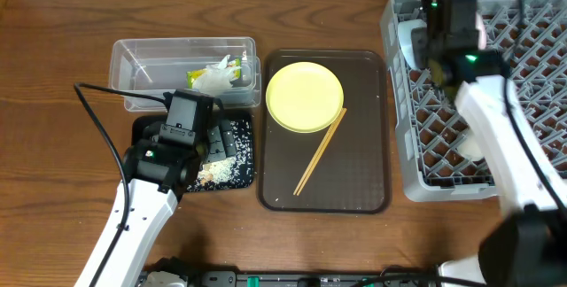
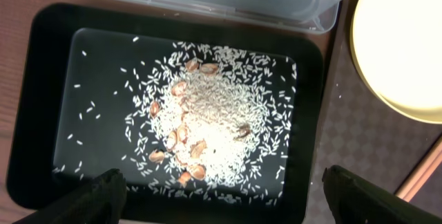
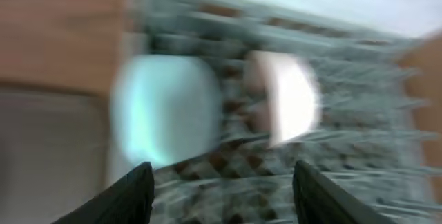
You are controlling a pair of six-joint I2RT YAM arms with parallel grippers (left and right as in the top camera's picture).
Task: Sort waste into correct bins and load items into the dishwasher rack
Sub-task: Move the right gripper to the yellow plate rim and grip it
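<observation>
My left gripper (image 1: 188, 135) (image 2: 224, 203) is open and empty above the black tray (image 1: 241, 176) (image 2: 41, 113), which holds a heap of rice grains (image 2: 214, 127) with some brown bits. The clear tub (image 1: 142, 74) (image 2: 276, 6) behind it holds the green-and-white wrapper (image 1: 217, 74). The yellow plate (image 1: 305, 97) (image 2: 400, 44) lies on the brown serving tray. My right gripper (image 1: 436, 43) (image 3: 221, 196) is open and empty over the grey rack's (image 1: 478, 176) (image 3: 345, 175) left back corner. The blurred right wrist view shows the light blue bowl (image 3: 166, 106) (image 1: 408, 41) and a white item (image 3: 290, 96) in the rack.
Wooden chopsticks (image 1: 319, 152) lie slantwise on the brown serving tray (image 1: 354, 181) in front of the plate. Another pale item (image 1: 470, 150) sits in the rack under my right arm. The rack fills the table's right side.
</observation>
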